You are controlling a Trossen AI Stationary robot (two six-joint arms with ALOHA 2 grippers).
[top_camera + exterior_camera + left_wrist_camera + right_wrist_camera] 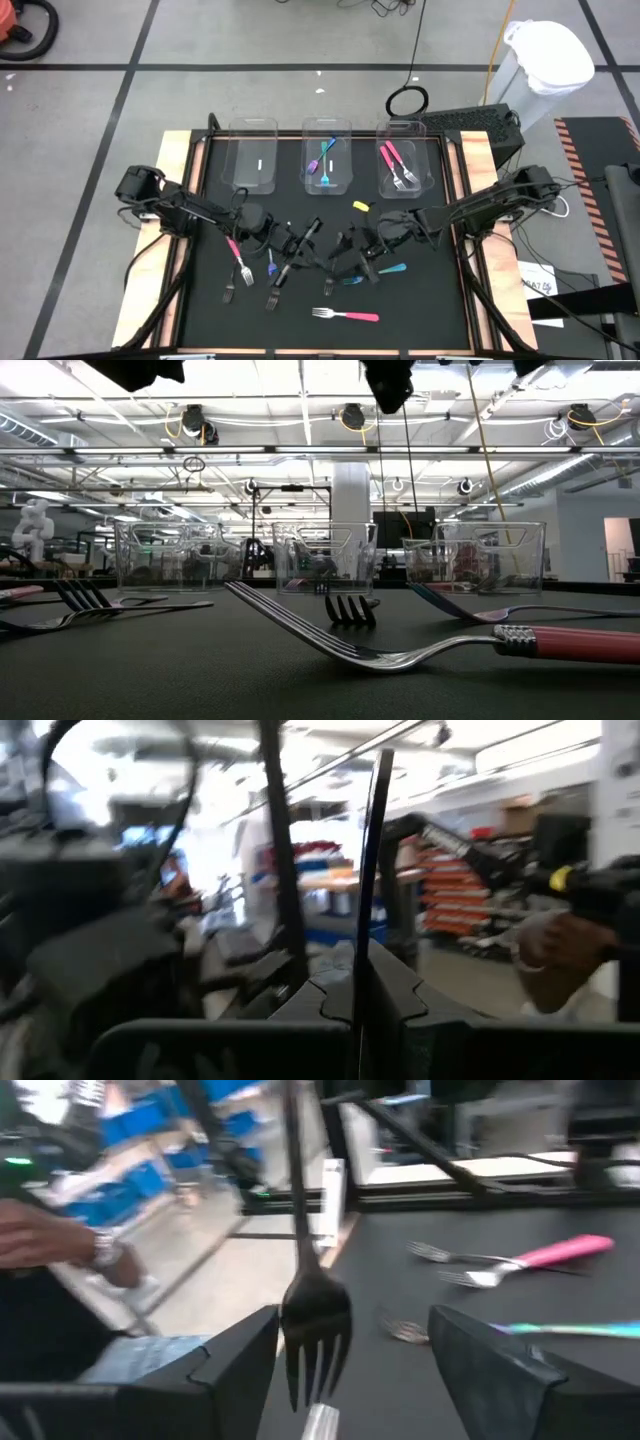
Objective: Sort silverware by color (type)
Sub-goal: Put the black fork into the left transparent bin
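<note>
Three clear bins stand in a row at the far edge of the black counter (pixel 210 300). The left bin (pixel 252 155) holds one small pale piece. The middle bin (pixel 327 155) holds two forks (pixel 325 160), one teal and one pink-purple. The right bin (pixel 403 160) holds two pink-handled forks (pixel 396 166). A small yellow mark shows on the right end effector.

In front of the middle bin, the left end effector (pixel 290 240) is pressed together, pinching a dark fork (pixel 312 1325) by its handle, tines hanging down. The right end effector (pixel 352 243) sits just beside it, its fingers (pixel 235 1355) spread to either side of those tines.

On the counter, nearer than the bins, lie about six more forks: a pink one (pixel 345 315) nearest the front edge, a teal one (pixel 385 270) below the right end effector, a pink one (pixel 236 258) and a blue one (pixel 270 265) below the left arm, and two dark ones (pixel 278 292) between them; the exact count under the arms is unclear
</note>
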